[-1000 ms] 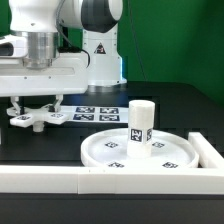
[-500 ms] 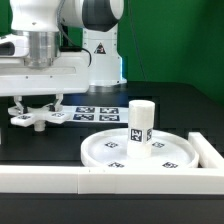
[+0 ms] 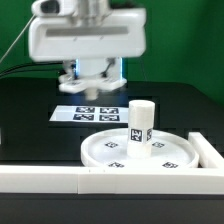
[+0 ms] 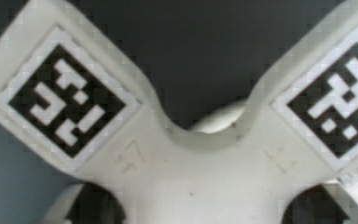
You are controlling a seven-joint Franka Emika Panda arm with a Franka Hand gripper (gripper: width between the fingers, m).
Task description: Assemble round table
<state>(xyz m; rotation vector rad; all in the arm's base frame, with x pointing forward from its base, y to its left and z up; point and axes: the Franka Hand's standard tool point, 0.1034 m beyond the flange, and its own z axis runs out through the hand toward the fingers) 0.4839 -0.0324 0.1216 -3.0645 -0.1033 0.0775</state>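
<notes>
My gripper [image 3: 88,84] hangs above the marker board and is shut on the flat cross-shaped piece [image 3: 86,88], which is lifted off the table. In the wrist view the cross-shaped piece [image 4: 194,165] fills the picture, two tagged arms spreading away, and my gripper [image 4: 197,205] has its dark fingers [image 4: 101,205] at either side of it. The large rimmed round disc [image 3: 165,155] lies on the table toward the exterior view's right. The short cylindrical post [image 3: 139,124] stands upright on the disc, apart from the gripper.
The marker board [image 3: 100,112] lies flat on the black table under the gripper. A long white wall [image 3: 50,181] runs along the front and turns up the exterior view's right side [image 3: 207,150]. The robot's base is hidden behind the arm.
The gripper was at the exterior view's left, low over the cross-shaped piece on the table. It has now moved toward the middle, above the marker board, with the piece lifted in its grip.
</notes>
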